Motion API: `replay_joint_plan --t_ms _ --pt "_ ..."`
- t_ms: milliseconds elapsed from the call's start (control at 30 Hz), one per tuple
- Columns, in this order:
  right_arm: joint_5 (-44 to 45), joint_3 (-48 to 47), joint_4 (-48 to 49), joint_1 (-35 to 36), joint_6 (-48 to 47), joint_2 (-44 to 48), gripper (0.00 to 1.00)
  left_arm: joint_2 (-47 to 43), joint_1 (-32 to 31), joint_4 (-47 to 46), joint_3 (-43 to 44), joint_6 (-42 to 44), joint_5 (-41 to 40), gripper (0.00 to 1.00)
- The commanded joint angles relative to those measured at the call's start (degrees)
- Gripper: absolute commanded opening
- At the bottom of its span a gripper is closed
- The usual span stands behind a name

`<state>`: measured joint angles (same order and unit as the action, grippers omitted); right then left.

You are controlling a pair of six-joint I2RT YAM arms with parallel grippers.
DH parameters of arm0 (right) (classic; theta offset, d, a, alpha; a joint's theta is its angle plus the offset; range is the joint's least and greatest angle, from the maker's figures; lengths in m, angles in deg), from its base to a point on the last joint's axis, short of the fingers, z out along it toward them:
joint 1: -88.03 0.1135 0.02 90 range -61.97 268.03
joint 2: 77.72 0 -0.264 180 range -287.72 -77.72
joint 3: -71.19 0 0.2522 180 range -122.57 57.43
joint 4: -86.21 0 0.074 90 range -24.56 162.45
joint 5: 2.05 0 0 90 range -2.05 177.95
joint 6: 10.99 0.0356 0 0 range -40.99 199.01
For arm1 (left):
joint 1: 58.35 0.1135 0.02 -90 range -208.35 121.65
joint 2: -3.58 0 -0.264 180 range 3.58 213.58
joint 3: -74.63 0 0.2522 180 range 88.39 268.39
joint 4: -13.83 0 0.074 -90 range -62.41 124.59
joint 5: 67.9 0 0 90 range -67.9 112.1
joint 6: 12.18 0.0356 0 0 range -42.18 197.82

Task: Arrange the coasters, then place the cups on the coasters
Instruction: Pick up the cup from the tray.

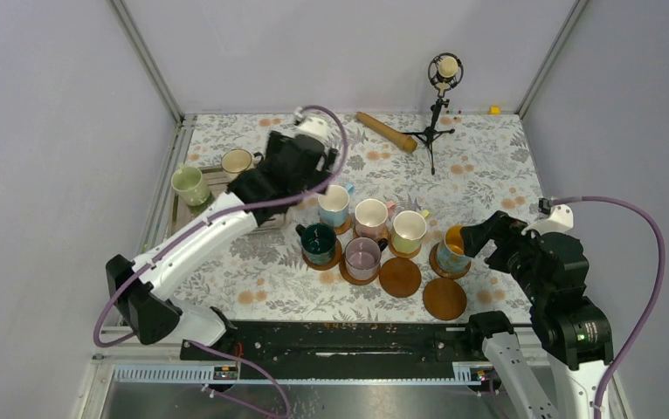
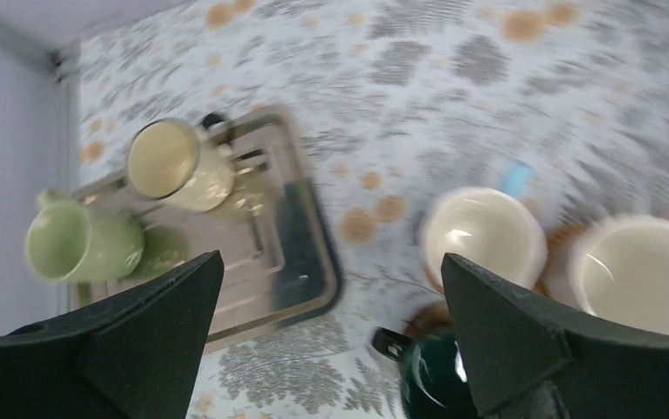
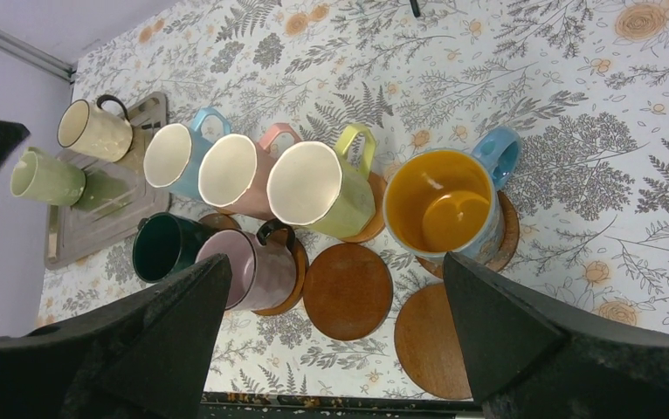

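— What is hidden from above?
— The left gripper's fingers, covered by its own body. By its wrist view it is shown spread wide, nothing held, with two cups (image 2: 82, 240) on a tray (image 2: 261, 236) off to its left.
— And the right?
— The right gripper (image 3: 336, 262) is shown wide open and empty. Two bare coasters (image 3: 347, 290) lie between its fingers (image 3: 523, 349), six cups beyond.

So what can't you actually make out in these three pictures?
Left wrist view: motion blur smears the fern-print tablecloth; the dark green ceramic mug is cut by the bottom edge.
Top view: the left arm covers much of the grey rectangular tray.
Top view: the pale blue ceramic mug hides nearly all of its round wooden coaster.
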<state>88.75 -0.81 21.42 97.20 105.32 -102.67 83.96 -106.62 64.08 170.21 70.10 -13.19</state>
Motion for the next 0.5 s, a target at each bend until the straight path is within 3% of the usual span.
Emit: replay_joint_plan --t_ms 0,267,367,467 --pt "-0.62 0.05 2.45 0.32 -0.59 -0.79 1.0 -1.56 14.11 2.27 0.48 -8.67 0.85 0.99" --pt "-3.56 0.27 3.18 0.35 -0.7 -0.76 1.0 1.53 40.23 -0.38 -0.97 -21.61 14.47 0.98" --pt "-4.69 -0.03 3.51 0.37 -0.73 -0.7 0.99 5.16 45.76 -2.85 0.71 -21.33 21.37 0.92" --pt "-5.03 0.16 4.0 0.32 -0.73 -0.33 1.0 10.98 48.13 -2.34 4.83 -20.2 23.0 0.85"
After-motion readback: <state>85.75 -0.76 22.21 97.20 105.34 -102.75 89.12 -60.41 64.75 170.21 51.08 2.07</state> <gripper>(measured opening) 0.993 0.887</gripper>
